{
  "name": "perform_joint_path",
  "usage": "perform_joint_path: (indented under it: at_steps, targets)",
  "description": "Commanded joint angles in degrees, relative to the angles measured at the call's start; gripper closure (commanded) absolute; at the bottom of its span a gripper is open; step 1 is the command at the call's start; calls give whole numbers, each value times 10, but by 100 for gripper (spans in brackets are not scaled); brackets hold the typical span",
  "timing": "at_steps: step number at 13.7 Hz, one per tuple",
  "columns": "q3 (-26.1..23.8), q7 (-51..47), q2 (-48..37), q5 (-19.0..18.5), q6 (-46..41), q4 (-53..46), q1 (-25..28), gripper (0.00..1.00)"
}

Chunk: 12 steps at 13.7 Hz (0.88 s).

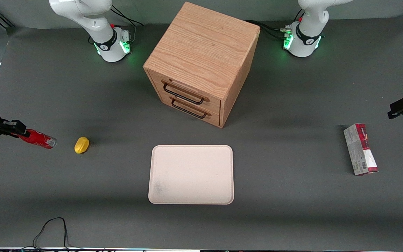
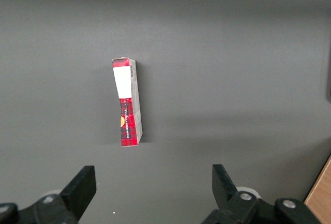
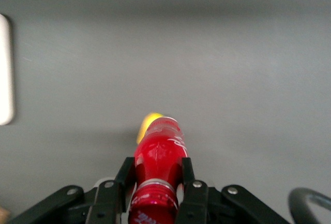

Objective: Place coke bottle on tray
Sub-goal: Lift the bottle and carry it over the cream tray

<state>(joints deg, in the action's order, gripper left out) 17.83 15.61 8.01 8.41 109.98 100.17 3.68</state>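
Observation:
My right gripper [image 1: 19,132] is at the working arm's end of the table, shut on the neck of the coke bottle [image 1: 40,138]. The slim red bottle hangs down from the fingers, its silvery base pointing toward the yellow lump. In the right wrist view the black fingers [image 3: 125,175] clamp the bottle [image 3: 159,157] just past its cap. The cream tray [image 1: 191,174] lies flat at mid-table, nearer the front camera than the cabinet; its edge shows in the right wrist view [image 3: 5,69]. The tray holds nothing.
A yellow lemon-like lump [image 1: 81,145] lies between the bottle and the tray, also seen past the bottle [image 3: 147,125]. A wooden drawer cabinet [image 1: 201,63] stands farther from the camera. A red-and-grey carton [image 1: 360,149] lies toward the parked arm's end.

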Motion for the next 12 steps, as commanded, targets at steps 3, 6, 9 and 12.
perform_joint_path:
  at_steps: [3,6,9,12]
  targets:
    - [-123,-144,90,-61,-186,-263,-6,100]
    - [-236,-278,168,-107,-235,-397,-7,100]
    - [-370,-399,259,-184,-196,-453,-7,100]
    - [-444,-457,332,-268,-110,-448,-1,100]
